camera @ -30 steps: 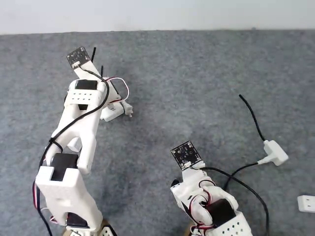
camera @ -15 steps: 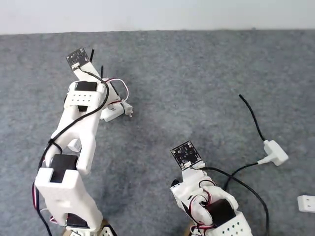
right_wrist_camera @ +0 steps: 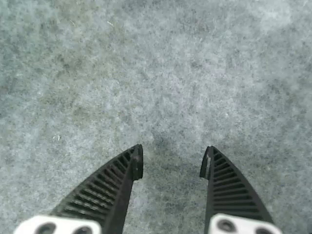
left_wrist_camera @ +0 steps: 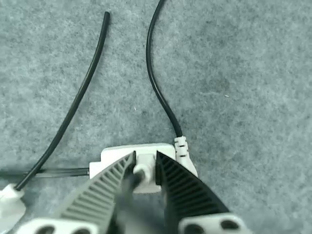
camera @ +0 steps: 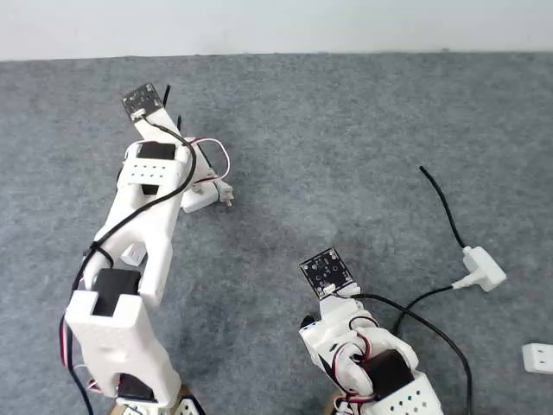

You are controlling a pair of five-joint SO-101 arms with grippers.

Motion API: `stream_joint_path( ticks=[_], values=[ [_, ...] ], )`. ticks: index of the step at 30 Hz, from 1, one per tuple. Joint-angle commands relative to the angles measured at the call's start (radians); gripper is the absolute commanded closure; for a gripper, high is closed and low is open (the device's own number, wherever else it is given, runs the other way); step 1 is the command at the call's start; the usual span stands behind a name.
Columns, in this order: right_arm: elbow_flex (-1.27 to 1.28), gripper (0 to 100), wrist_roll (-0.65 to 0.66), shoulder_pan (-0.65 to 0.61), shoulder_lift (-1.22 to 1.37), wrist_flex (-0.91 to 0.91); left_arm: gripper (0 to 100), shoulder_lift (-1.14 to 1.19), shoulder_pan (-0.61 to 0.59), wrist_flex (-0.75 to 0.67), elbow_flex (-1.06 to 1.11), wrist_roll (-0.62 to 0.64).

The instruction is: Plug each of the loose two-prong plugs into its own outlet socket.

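My left gripper (left_wrist_camera: 145, 156) is shut on a white two-prong plug (left_wrist_camera: 146, 152) that lies on the grey carpet, a black cable (left_wrist_camera: 155, 73) running away from it. From above, this plug (camera: 204, 197) sticks out beside the left arm at the left of the table, prongs (camera: 227, 198) pointing right. A second white plug (camera: 482, 268) lies loose at the right with its black cable (camera: 442, 203). At the right edge sits a white outlet socket (camera: 537, 357). Near the table's front middle my right gripper (right_wrist_camera: 172, 163) is open over bare carpet.
A second black cable (left_wrist_camera: 78, 102) lies beside the held plug. A small white piece (camera: 134, 254) lies partly under the left arm. Open carpet (camera: 346, 147) spans the middle and back. A pale wall (camera: 276, 26) borders the far edge.
The left arm has shifted slightly right, and the plug moved a little with it. The right arm and the second plug have stayed put.
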Motion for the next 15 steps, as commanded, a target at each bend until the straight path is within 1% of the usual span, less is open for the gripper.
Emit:
stream_joint_path(
  ticks=[1, 4, 11, 15],
  values=[
    [0.017, 80.0, 0.014, -0.004, -0.010, 0.004, 99, 0.064, 0.029, -0.009, -0.015, 0.015],
    [0.017, 80.0, 0.014, -0.004, -0.010, 0.004, 99, 0.078, 0.029, -0.009, -0.016, -0.011],
    [0.017, 80.0, 0.014, -0.004, -0.010, 0.004, 99, 0.080, 0.023, 0.002, -0.016, -0.017],
    [0.017, 80.0, 0.014, -0.004, -0.010, 0.004, 99, 0.072, 0.028, 0.028, -0.018, -0.081]
  ],
)
